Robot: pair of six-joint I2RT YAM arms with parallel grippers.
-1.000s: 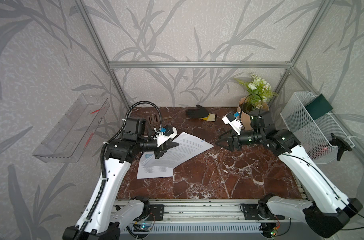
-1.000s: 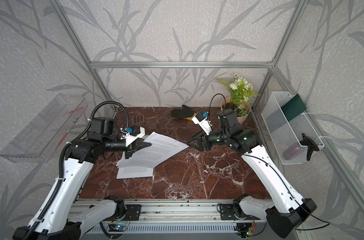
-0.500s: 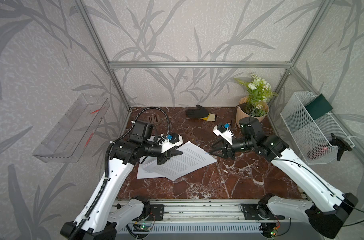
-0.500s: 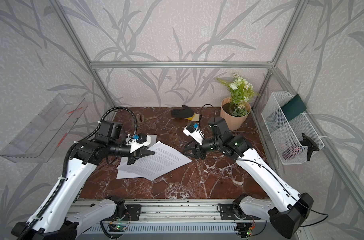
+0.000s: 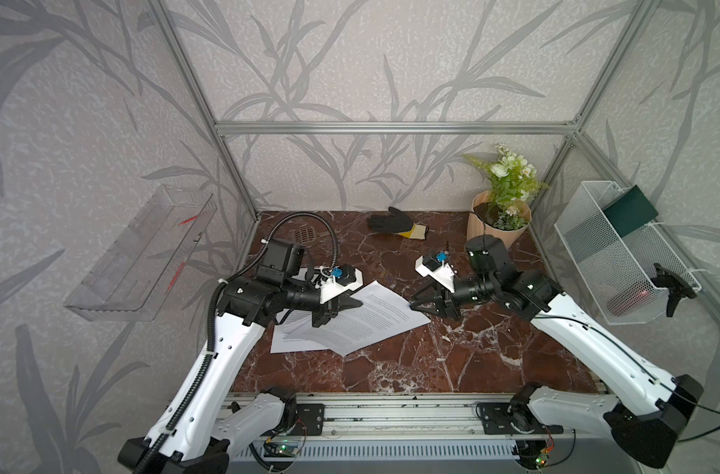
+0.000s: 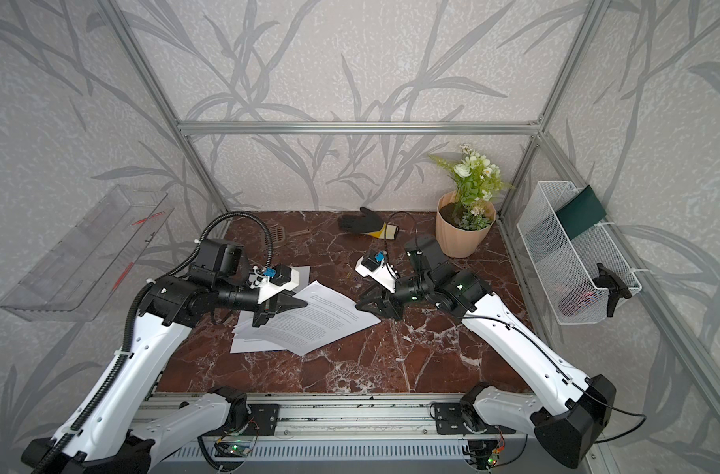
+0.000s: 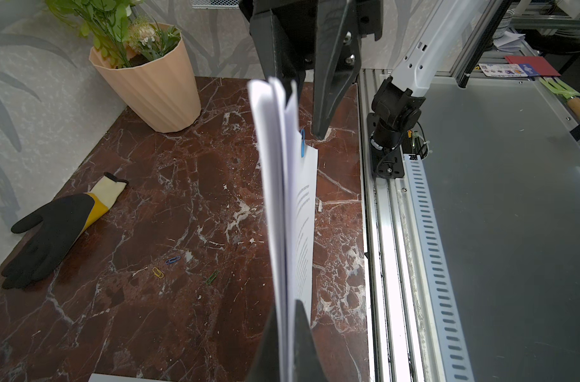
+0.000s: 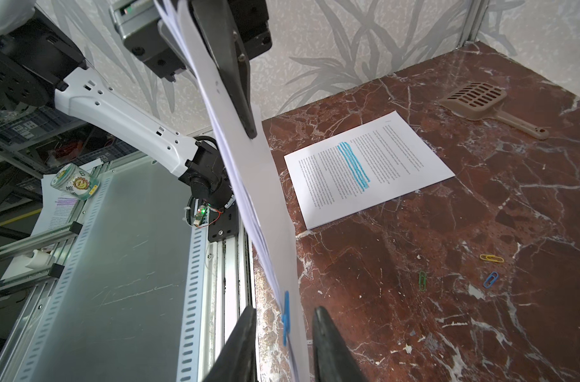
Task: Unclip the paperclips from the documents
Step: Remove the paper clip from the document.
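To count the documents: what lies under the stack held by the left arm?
A document with blue highlighted lines, flat on the table; the stack hides part of it from above.

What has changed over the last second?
The right gripper swung from near the flowerpot to the corner of the lifted document stack, jaws narrowing around the blue paperclip but not shut. The left gripper, still clamping the stack, shifted slightly. Highlighted document and loose paperclips unmoved.

Four paperclips (image 8: 285, 317) show: one blue clipped onto paper, three loose clips (image 8: 490, 279) toward twelve o'clock on the marble (image 5: 391, 369). Two documents (image 8: 397, 158). One glove (image 5: 391, 221) at twelve o'clock, one potted plant (image 5: 497, 230) at one o'clock, one scoop (image 8: 473, 97) at eleven o'clock.
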